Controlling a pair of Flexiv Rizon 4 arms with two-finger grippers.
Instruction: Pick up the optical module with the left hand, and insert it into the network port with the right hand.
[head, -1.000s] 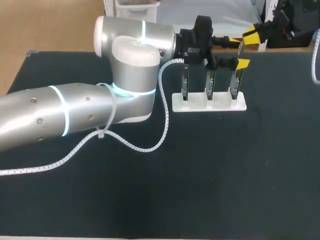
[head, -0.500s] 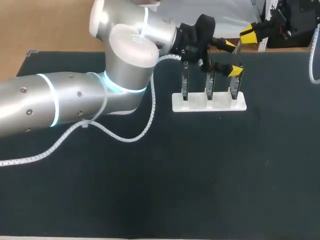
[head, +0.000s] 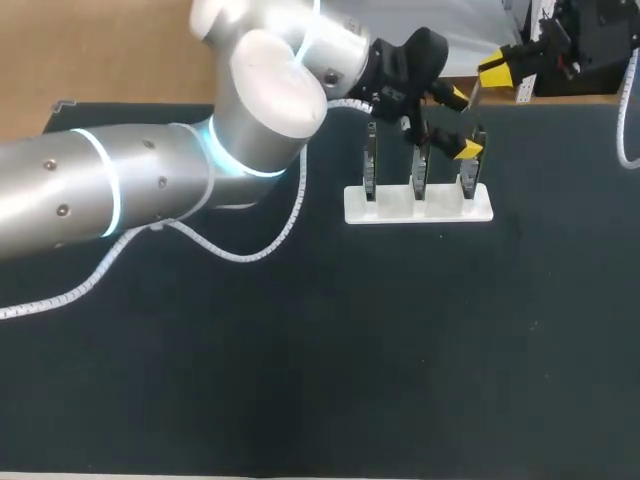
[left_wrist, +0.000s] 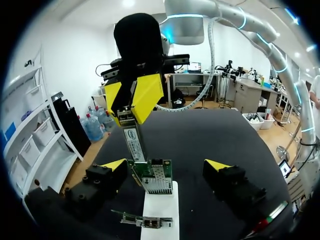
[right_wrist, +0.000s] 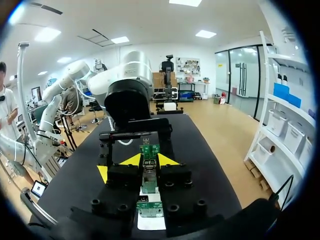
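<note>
Head view: the left gripper (head: 458, 123) is spread wide above the white stand (head: 400, 213); the right gripper (head: 497, 70) is at the far edge, its arm cut off. Left wrist: the right gripper clamps the optical module (left_wrist: 134, 144), which hangs over a network card (left_wrist: 154, 176) between the left's parted fingers; whether module and card touch is unclear. Right wrist: the module is mostly hidden between its tips.

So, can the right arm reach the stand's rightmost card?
Probably yes: the right gripper, holding the optical module, hangs close above that card; the left gripper's open fingers flank it, leaving the way free.
</note>
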